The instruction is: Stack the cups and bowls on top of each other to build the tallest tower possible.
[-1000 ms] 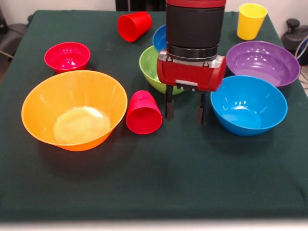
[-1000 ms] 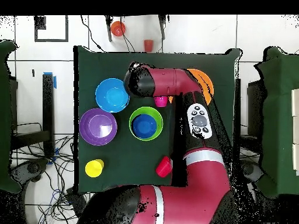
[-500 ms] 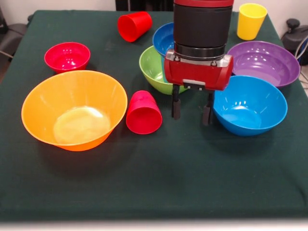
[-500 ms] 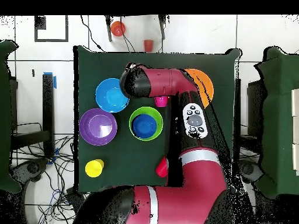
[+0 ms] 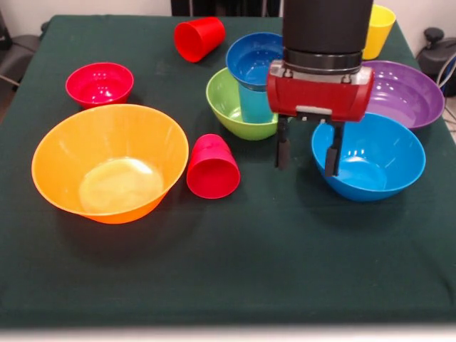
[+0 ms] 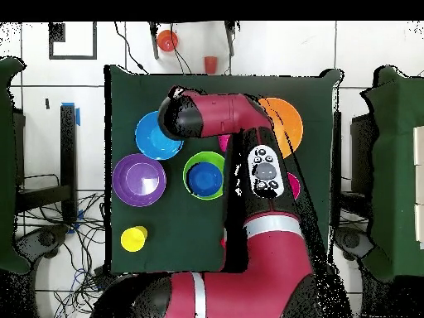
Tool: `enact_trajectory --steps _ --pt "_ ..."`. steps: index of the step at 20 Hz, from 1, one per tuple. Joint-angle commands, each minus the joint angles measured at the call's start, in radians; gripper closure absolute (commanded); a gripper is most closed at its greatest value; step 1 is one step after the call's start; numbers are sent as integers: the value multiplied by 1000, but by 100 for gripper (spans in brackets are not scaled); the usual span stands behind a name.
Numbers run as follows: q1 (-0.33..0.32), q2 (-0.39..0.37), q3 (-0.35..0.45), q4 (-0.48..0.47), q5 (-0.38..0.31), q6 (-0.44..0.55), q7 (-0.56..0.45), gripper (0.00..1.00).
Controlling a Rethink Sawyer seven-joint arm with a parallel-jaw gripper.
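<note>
Landmark: medium green bowl [image 5: 235, 103], near the middle of the dark green table [image 5: 235, 271].

Front view:
- Gripper [image 5: 308, 151] hanging just right of the green bowl, over the near-left rim of the medium blue bowl [image 5: 370, 157]. 2 black fingers [image 5: 282, 146] apart, nothing between them; right finger crossing the blue rim, contact or clearance not clear from this angle.
- Small dark blue bowl [image 5: 253, 58] perched above the green bowl on a light blue cup [image 5: 254, 103] standing inside it: a 3-piece tower.
- Wide purple bowl [image 5: 402, 89] to the right of the green bowl, behind the medium blue one, partly hidden by the red gripper body.
- Yellow cup [image 5: 381, 28] upright, far right of the green bowl, partly hidden by the arm.
- 1 red cup [image 5: 211, 167] on its side just left-front of the green bowl, between it and the huge orange bowl [image 5: 107, 164].
- A 2nd red cup [image 5: 199, 37] on its side behind-left of the green bowl.
- Small red bowl [image 5: 100, 84] well to the left, behind the orange one.

Overhead view only:
- Arm covering both red cups almost wholly and half the orange bowl; fingers hidden.
- Light blue cup hidden under the dark blue bowl, so the stack reads as blue inside green.
- Yellow cup shown whole.
</note>
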Motion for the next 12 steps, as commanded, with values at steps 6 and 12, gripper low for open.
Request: enact_trajectory --steps 6,12 --pt "47 -6 6 21 -84 55 -86 0" --pt "66 64 -11 26 -134 10 -100 0"
